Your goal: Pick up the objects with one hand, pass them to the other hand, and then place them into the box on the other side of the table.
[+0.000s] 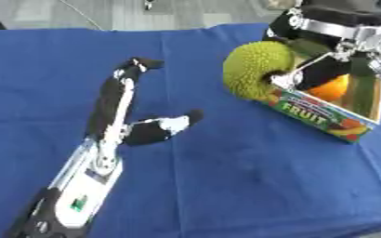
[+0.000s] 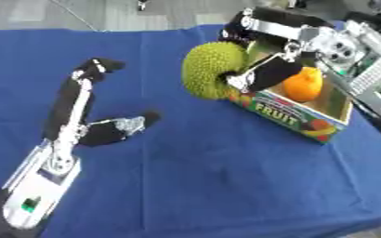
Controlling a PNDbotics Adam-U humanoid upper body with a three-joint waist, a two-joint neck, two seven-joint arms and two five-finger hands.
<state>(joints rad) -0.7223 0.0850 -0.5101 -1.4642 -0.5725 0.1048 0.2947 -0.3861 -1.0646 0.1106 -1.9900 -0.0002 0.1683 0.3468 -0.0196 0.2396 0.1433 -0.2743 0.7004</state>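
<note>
A green spiky fruit point(image 2: 213, 69) hangs at the left end of the cardboard fruit box point(image 2: 279, 116), overlapping its corner. My right hand point(image 2: 285, 30) comes in from the upper right and is shut on the fruit, with fingers over its top and the thumb beneath. Whether the fruit touches the box rim I cannot tell. An orange point(image 2: 302, 84) lies inside the box. My left hand point(image 1: 112, 109) rests open on the blue table at the left, fingers straight and pointing away, thumb spread to the right, holding nothing.
A blue cloth point(image 1: 226, 176) covers the table. Its far edge runs along the top, with grey floor and a thin cable beyond. The box stands near the right edge, and the table's front corner shows at the lower right.
</note>
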